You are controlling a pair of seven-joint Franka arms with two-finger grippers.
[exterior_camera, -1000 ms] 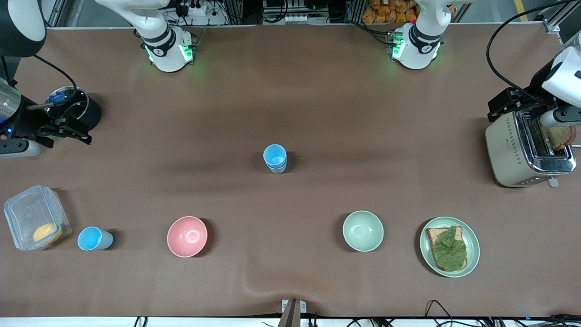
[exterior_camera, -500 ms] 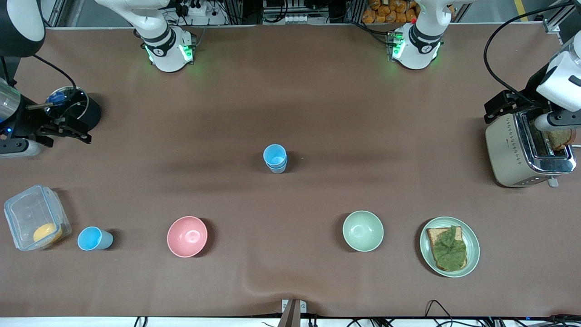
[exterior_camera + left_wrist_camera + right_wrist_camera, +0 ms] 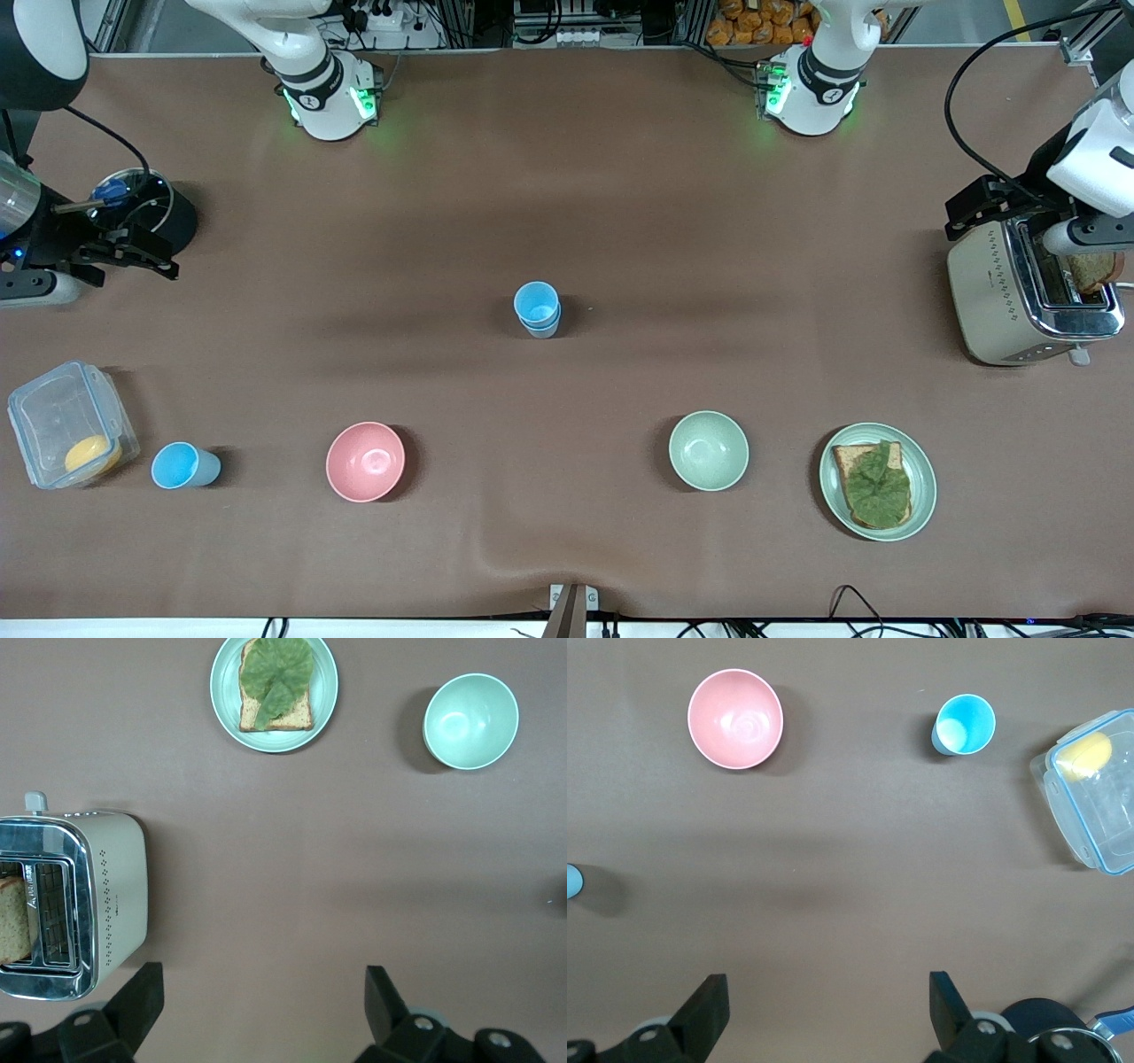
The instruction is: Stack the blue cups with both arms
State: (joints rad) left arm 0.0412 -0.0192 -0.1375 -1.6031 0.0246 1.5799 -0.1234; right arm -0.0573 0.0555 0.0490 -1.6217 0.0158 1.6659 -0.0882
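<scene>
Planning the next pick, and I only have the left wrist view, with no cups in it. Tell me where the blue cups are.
Observer: Two nested blue cups stand at mid-table, farther from the front camera than the pink bowl.
Operator: Report any loose cup.
Observer: A single blue cup stands upright between the pink bowl and the clear container, toward the right arm's end.
Operator: Give me the right gripper.
Observer: The right gripper is open and empty, up over the table beside the black pot.

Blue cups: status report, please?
Left gripper open over the toaster end; right gripper open, waiting. Stacked blue cups mid-table; lone blue cup beside container. Nothing blocking.
</scene>
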